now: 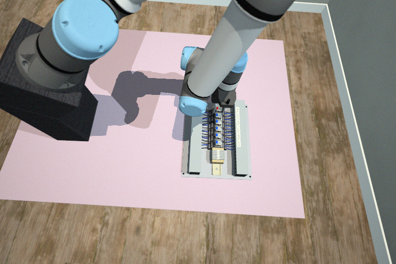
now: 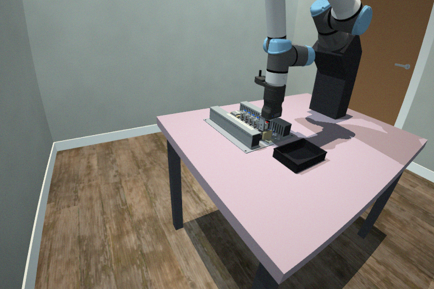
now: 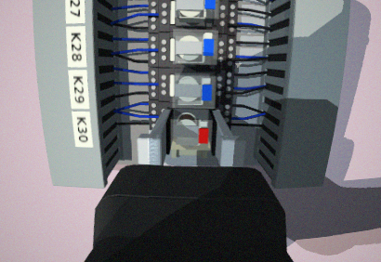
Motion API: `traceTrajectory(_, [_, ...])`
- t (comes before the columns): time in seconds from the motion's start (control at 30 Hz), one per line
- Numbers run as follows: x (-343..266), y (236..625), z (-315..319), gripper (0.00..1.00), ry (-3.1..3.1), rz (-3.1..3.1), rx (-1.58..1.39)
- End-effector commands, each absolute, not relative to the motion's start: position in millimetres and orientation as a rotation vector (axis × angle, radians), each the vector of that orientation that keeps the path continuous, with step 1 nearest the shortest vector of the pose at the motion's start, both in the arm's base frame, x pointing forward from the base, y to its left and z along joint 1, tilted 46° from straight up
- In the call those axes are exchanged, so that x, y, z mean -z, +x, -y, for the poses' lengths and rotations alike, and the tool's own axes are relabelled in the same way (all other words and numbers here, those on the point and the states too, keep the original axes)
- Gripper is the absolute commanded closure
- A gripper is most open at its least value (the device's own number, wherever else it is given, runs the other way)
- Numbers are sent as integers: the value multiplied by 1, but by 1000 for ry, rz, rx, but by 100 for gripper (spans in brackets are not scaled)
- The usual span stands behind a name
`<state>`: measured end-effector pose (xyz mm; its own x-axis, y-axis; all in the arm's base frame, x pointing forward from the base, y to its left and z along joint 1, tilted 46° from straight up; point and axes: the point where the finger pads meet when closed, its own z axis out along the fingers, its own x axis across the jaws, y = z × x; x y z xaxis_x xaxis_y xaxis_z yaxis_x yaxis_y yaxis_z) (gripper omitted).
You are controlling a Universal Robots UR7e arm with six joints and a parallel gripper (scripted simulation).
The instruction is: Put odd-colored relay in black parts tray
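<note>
I've got the gripper (image 3: 191,142) clamped on the red-button relay (image 3: 193,136). If it sticks, pulling could lift the loose panel (image 1: 243,145) off the table (image 2: 224,173).

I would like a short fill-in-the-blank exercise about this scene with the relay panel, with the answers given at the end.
1. The gripper is shut on the relay whose button is ____.
2. In the wrist view, the buttons of the other relays are ____.
3. The white label beside the gripped relay reads ____.
4. In the exterior view, the black tray on the pink table holds ____.

Answers: red; blue; K30; nothing
</note>
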<state>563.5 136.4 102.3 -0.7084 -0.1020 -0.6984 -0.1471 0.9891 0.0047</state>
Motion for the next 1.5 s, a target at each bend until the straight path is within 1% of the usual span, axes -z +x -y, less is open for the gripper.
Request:
traceTrajectory(0.0, [-103, 564, -136, 100, -173, -2368, -76])
traceTrajectory(1.47, [-105, 565, -137, 100, -178, -2438, -71])
